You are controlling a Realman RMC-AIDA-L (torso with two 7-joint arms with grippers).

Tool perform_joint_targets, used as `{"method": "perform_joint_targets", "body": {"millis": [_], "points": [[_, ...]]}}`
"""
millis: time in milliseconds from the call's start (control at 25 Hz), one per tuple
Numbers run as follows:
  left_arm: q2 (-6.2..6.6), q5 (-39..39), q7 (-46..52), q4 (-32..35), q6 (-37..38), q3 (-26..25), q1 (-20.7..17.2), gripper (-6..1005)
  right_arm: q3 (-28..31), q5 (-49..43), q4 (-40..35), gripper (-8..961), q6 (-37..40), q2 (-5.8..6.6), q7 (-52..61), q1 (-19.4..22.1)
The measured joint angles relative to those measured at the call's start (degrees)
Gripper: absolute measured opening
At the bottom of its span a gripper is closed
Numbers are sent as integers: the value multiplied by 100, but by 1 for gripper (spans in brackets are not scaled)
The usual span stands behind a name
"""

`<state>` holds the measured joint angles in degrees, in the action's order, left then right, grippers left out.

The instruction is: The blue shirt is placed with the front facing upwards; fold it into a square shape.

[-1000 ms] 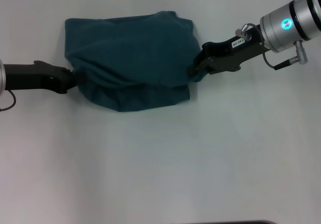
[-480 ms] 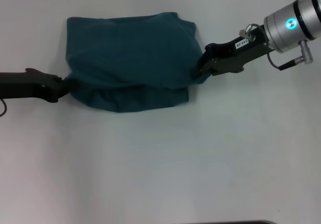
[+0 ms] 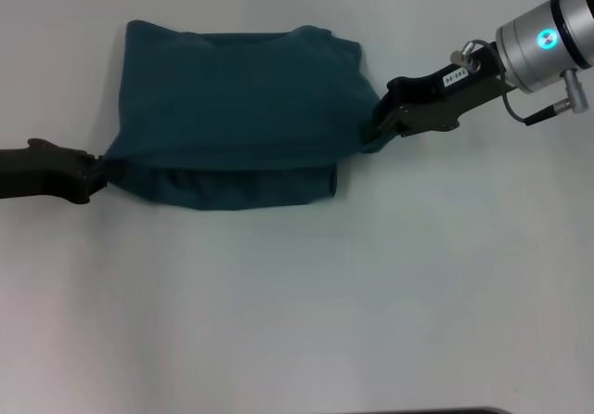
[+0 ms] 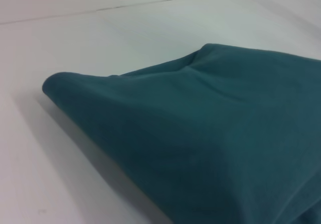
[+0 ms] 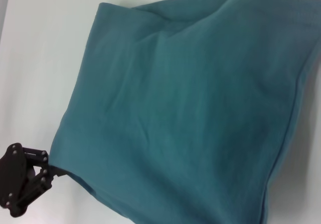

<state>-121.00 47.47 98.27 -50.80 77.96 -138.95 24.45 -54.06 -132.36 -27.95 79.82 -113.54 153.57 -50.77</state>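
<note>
Teal-blue shirt (image 3: pixel 232 108) lies folded on the white table (image 3: pixel 297 303), upper centre of the frame. Left gripper (image 3: pixel 100 173) pinches its lower-left corner; right gripper (image 3: pixel 371 131) clamps its right edge.

A: What kind of place was shown?
B: A lab or test bench was suggested. Only a plain white tabletop (image 3: pixel 297 321) was seen, with two robot arms over it.
A: Any furnishings seen?
B: None; a firmer call couldn't be made.
</note>
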Motion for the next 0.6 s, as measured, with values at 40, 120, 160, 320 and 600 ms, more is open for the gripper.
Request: {"method": "perform_joint_targets", "body": {"millis": [40,120,160,320,600], "points": [[-11,1,-14,0,-10,0,-11,24,0,-1,0,118,-8,-1,3,-5],[-38,-2,-37,4,-44,1,-28,24,0,-3,0,126,-16,-1,8,-15],[-50,-6,-45,6,-59,0,-34,24,2,-4,0,131,-19,-1,10,-19],[-72,84,-77,7,-135,-13,-65,25,67,5,0,148,-33,8,48,-24],[-283,304,-96,-232,-476,-508,-177,56,201,72,-11,179,-27,72,41,8]]}}
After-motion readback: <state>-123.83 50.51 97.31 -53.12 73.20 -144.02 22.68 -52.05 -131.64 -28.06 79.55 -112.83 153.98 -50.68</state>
